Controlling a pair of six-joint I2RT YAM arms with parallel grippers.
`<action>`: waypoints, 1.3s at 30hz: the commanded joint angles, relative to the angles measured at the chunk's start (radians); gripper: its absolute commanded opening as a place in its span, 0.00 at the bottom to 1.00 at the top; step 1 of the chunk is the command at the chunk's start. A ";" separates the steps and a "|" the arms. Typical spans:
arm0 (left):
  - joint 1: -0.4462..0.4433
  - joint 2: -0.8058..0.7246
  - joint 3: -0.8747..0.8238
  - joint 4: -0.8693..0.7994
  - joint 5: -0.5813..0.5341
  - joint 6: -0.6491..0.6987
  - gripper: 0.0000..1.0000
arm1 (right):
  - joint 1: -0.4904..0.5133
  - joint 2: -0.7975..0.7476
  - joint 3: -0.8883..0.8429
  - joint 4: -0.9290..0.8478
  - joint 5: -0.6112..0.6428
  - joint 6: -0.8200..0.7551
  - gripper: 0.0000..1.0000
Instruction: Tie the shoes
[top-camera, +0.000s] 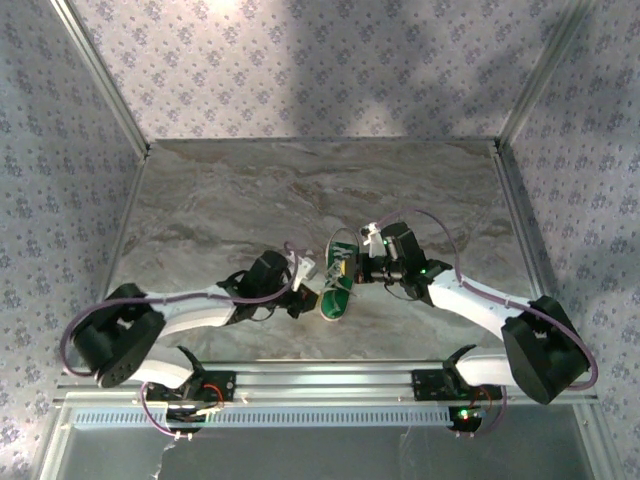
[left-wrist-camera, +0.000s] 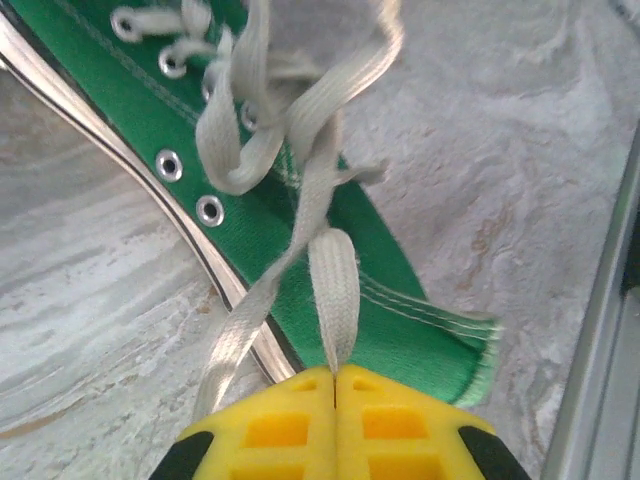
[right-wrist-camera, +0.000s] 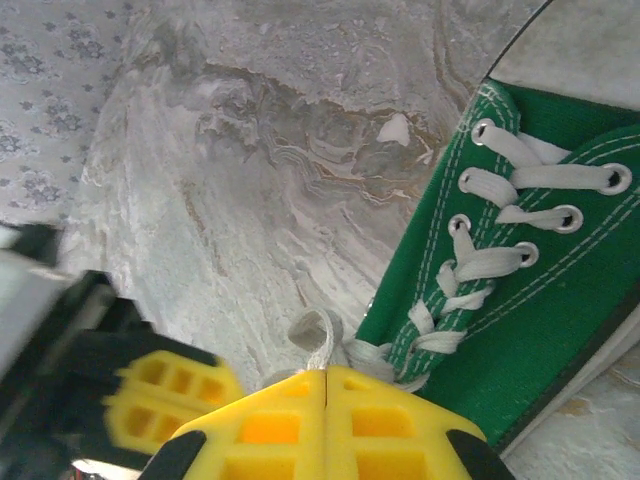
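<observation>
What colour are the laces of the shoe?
The laces are off-white, clearest in the left wrist view.

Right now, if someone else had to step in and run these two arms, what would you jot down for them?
Left gripper: shut on a flat white lace running straight from the shoe.
Right gripper: shut on a small loop of white lace.
Small green canvas sneaker: on the grey marbled table, between the two grippers.
Done: a lace strand pinched on each side, strands loosely crossed.
Left: no finished bow visible; form it and pull snug.
</observation>
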 joint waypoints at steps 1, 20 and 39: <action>0.000 -0.134 -0.044 0.010 -0.053 0.014 0.00 | 0.008 -0.032 0.032 -0.044 0.053 -0.035 0.00; 0.106 -0.264 -0.097 0.066 -0.169 -0.243 0.00 | 0.047 -0.100 0.038 -0.072 0.116 -0.102 0.00; 0.118 0.196 0.195 0.009 -0.082 -0.271 0.00 | 0.101 -0.169 0.022 -0.048 0.073 -0.203 0.00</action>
